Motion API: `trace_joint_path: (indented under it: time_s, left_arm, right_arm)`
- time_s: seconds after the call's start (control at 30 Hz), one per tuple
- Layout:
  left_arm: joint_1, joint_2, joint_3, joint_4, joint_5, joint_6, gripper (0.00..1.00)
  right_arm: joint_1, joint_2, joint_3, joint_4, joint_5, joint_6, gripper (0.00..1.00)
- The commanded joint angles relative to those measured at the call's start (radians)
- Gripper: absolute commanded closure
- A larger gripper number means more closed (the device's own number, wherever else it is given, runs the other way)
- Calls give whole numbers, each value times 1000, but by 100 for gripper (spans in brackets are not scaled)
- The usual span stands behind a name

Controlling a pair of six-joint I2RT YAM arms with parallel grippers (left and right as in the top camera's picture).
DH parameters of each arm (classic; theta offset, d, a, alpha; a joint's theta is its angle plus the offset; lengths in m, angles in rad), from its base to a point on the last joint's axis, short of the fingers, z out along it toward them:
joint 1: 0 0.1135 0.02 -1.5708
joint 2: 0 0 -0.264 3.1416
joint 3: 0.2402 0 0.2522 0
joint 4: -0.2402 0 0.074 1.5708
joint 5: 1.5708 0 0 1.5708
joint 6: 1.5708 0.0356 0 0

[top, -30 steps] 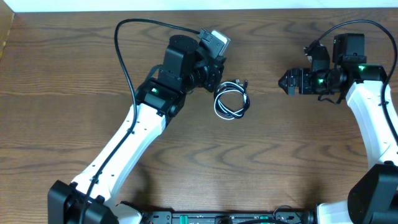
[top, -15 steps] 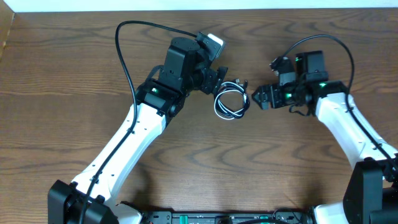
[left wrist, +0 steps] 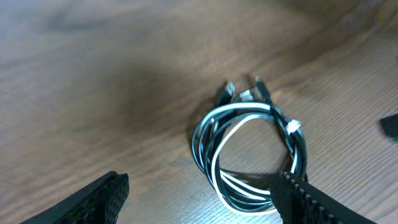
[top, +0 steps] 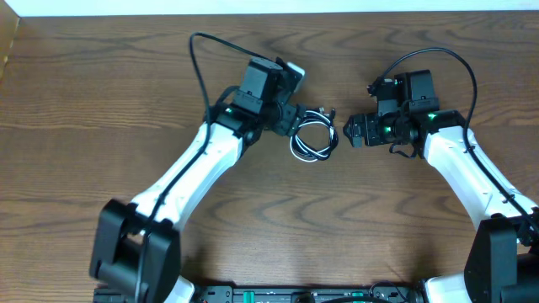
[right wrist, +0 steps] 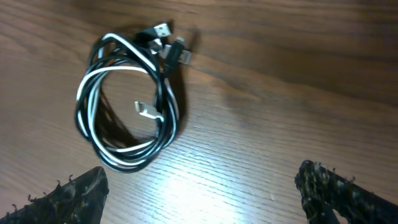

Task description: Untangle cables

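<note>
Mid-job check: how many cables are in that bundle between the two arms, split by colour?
black cable: 1
white cable: 1
Total: 2

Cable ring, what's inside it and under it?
Inside the ring of cables only bare table shows, with one white plug poking in. Under the cords the wood is covered, so that cannot be seen.

robotics lab bench, wood-grain table point(top: 76, 126), two white robot arms point(top: 195, 168) mounted at its edge
</note>
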Motion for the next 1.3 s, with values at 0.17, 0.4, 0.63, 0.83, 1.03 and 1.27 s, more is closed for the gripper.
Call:
trace_joint_path:
  time_s: [0.17, 0.4, 0.63, 0.83, 1.03, 1.27]
  left_arm:
    - [1, 111, 21, 3, 69, 6, 23]
    - [1, 208, 21, 39, 153, 6, 27]
    - [-5, 267, 21, 49, 164, 6, 27]
    - [-9, 300, 21, 54, 164, 6, 36]
    - [-21, 323, 21, 56, 164, 6, 45]
    - [-25, 323, 21, 72, 164, 6, 92]
  right_arm:
    - [-6, 1, -6, 1, 37, 23, 7]
    - [-25, 1, -6, 0, 37, 22, 6]
    - [-25, 1, -6, 0, 37, 14, 5]
    - [-25, 1, -6, 1, 37, 14, 5]
    - [-25, 1, -6, 2, 37, 14, 4]
    - [-25, 1, -6, 1, 37, 14, 3]
